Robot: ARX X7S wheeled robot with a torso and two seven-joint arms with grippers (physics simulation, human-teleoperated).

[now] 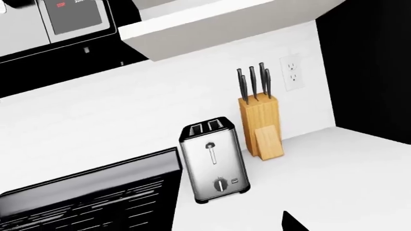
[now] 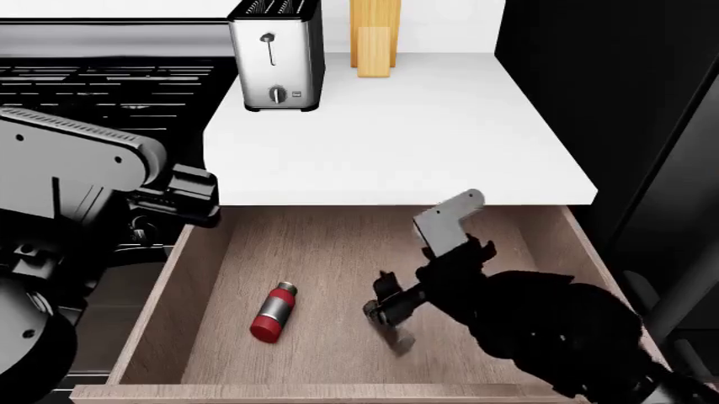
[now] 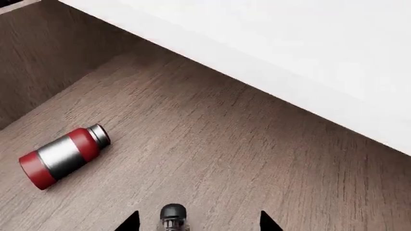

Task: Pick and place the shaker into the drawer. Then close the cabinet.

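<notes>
Lying on its side in the drawer (image 2: 337, 244), the shaker (image 2: 273, 312) sits beside the right claw (image 2: 388, 316), spread empty.

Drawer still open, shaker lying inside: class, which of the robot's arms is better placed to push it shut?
Probably the right. Its gripper hangs empty inside the drawer, beside the shaker. The left arm sits outside the drawer's left wall.

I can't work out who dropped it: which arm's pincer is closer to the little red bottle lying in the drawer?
The right. Its pincer hangs inside the drawer, a short way from the red bottle. The left arm is outside the drawer, up by its far left corner.
</notes>
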